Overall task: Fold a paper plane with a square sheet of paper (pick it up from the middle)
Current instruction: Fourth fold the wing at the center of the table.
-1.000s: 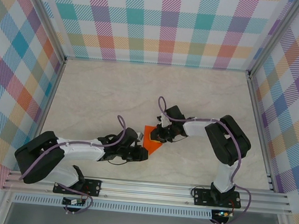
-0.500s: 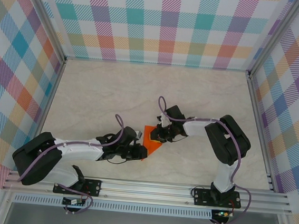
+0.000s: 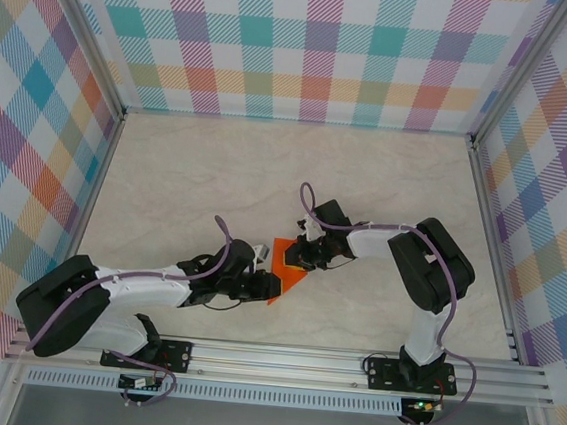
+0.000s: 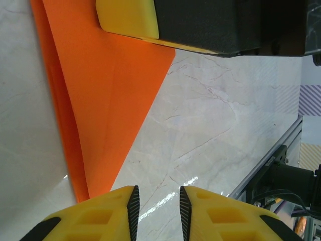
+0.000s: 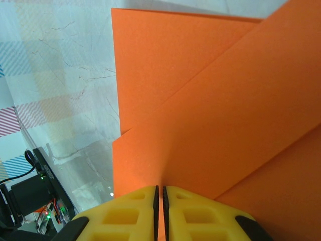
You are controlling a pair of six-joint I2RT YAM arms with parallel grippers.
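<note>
On pale marble-look table (image 3: 187, 173) | folded orange paper (image 3: 286, 273) | plaid walls (image 3: 320, 45)

Two robot arms, the left arm (image 3: 136, 281) and the right arm (image 3: 376, 244), are each built of smooth white tube links joined by bulky, rounded black joint housings. A thin purple-grey cable (image 3: 223, 239) loops loosely along each arm towards the wrist. Each arm is mounted on a black base plate (image 3: 404, 373). The left hand (image 4: 156, 193) and the right hand (image 5: 160, 190) have black bodies and two bright yellow plastic fingers (image 4: 95, 218), moulded with rectangular recesses and edged in black along their inner tips.
</note>
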